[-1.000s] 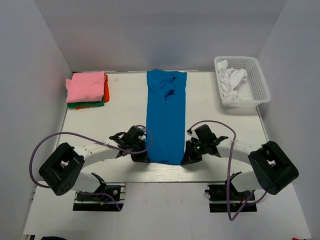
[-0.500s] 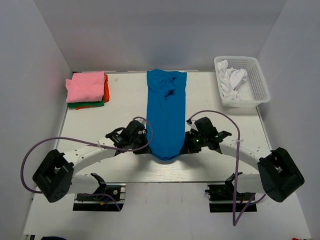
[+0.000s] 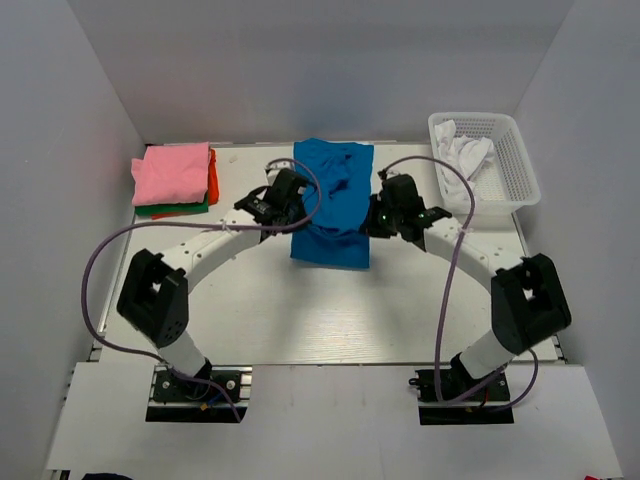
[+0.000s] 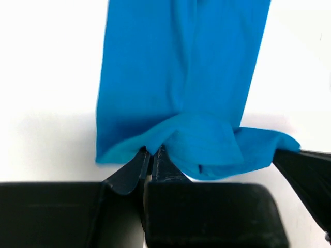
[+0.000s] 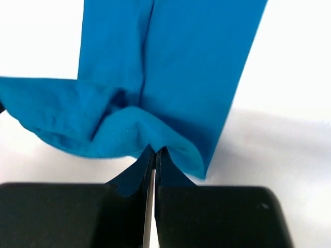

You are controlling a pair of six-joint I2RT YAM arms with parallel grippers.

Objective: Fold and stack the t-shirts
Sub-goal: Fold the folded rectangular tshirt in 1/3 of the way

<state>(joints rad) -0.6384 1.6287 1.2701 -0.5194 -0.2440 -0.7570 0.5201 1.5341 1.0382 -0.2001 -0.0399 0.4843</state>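
The bright blue t-shirt (image 3: 332, 205) lies as a narrow strip at the far middle of the table (image 3: 300, 320), with its near hem lifted and doubled back over the rest. The left gripper (image 4: 151, 155) and the right gripper (image 5: 154, 153) each pinch one corner of that hem, jaws almost touching through the cloth. This crosswise fold looks half made, and the shirt is not yet stacked. At far left a folded pile shows the pink t-shirt (image 3: 172, 172) on top, with the orange t-shirt (image 3: 213, 180) and green t-shirt (image 3: 168, 211) as edges beneath. The white t-shirts (image 3: 463, 160) sit crumpled in the mesh basket (image 3: 522, 165) at far right. How many white ones there are, and whether hem meets collar, cannot be made out.
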